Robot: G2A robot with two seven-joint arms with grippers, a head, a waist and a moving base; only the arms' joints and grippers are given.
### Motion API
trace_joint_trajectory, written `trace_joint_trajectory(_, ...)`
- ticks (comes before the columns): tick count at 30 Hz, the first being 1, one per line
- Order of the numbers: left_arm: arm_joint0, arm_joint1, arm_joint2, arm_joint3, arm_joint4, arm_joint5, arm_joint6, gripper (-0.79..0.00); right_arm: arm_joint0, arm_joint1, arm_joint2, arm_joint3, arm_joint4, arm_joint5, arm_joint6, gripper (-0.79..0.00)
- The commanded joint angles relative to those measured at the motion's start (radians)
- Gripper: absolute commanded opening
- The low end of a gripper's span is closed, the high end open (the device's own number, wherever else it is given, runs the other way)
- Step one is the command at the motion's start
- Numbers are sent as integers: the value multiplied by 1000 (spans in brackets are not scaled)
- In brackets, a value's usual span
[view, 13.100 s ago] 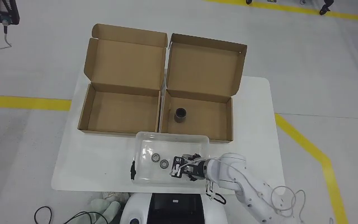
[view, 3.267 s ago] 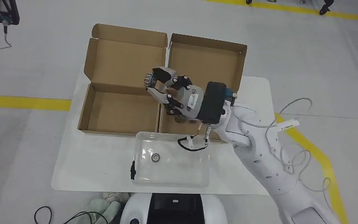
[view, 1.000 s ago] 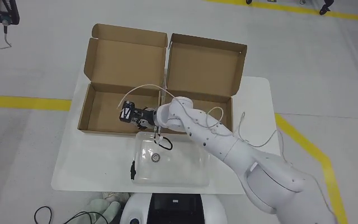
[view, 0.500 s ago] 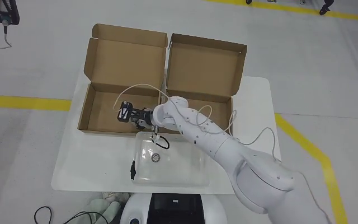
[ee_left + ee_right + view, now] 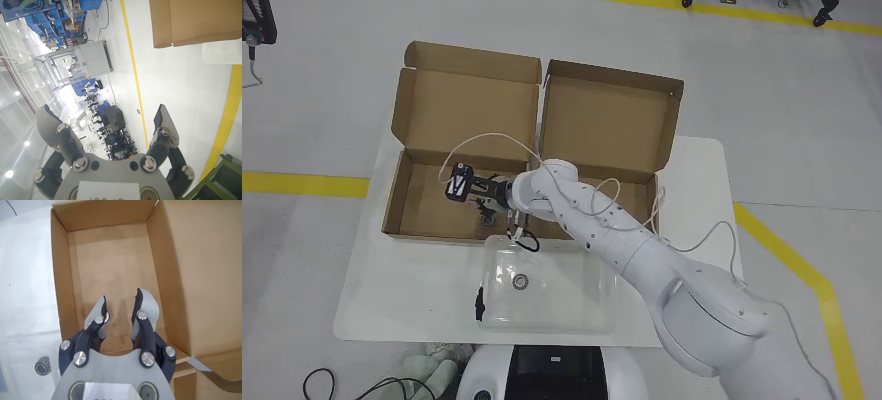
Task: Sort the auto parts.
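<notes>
On the desk (image 5: 382,290), sorting seemingly midway: jaws of the right gripper (image 5: 121,294) apart over the left box (image 5: 113,256), small bearing (image 5: 107,315) below one jaw, second bearing (image 5: 43,366) waiting in the clear tray (image 5: 572,300).

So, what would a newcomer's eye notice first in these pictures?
First, the long white right arm stretched across the white table, its end effector partly open above the left brown cardboard box. A small silver metal ring bearing sits below one of its fingers there. Another grey metal bearing lies alone in the clear plastic tray on the table's near side.
</notes>
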Motion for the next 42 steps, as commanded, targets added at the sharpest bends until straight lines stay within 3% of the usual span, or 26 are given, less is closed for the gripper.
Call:
trace_joint_trajectory(1, 0, 0, 0, 0, 0, 0, 0, 0, 6, 12, 19, -46, -14, -10, -7, -508)
trace_joint_trajectory(7, 0, 0, 0, 0, 0, 0, 0, 0, -40, 75, 94, -257, -52, -49, 10, -483)
trace_joint_trajectory(12, 0, 0, 0, 0, 0, 0, 0, 0, -150, 143, 158, -479, -88, -110, 123, -483)
trace_joint_trajectory(21, 0, 0, 0, 0, 0, 0, 0, 0, -473, 277, 322, -934, -175, -176, 387, -453)
trace_joint_trajectory(25, 0, 0, 0, 0, 0, 0, 0, 0, -620, 323, 373, -1066, -229, -223, 459, -502)
trace_joint_trajectory(33, 0, 0, 0, 0, 0, 0, 0, 0, -820, 385, 438, -1151, -335, -291, 446, -471)
trace_joint_trajectory(42, 0, 0, 0, 0, 0, 0, 0, 0, -843, 400, 412, -1073, -426, -239, 416, -486)
